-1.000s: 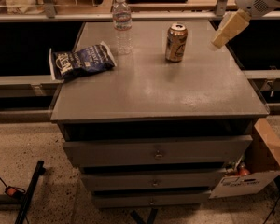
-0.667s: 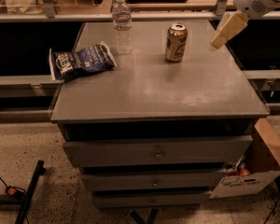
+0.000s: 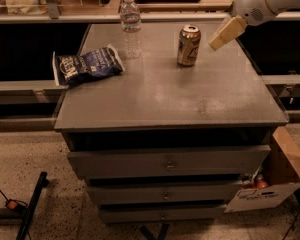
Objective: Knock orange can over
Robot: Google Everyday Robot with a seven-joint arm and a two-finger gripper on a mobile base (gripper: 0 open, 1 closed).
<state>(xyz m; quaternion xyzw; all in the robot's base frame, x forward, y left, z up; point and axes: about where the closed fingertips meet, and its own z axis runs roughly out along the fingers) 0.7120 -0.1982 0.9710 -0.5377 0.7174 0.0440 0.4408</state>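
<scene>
The orange can [image 3: 188, 45] stands upright on the grey cabinet top [image 3: 165, 94], toward the back right. It is golden-orange with a silver rim and a dark label patch. My gripper [image 3: 226, 34] hangs from the white arm at the upper right, just right of the can and apart from it, a little higher than its top. Two cream-coloured fingers show.
A clear plastic water bottle [image 3: 131, 26] stands at the back, left of the can. A dark blue chip bag [image 3: 86, 65] lies at the left edge. A cardboard box [image 3: 277, 184] sits on the floor by the cabinet's right side. A counter runs behind the cabinet.
My gripper has moved a little to the left and down, closer to the can. The can, bottle and bag have not moved.
</scene>
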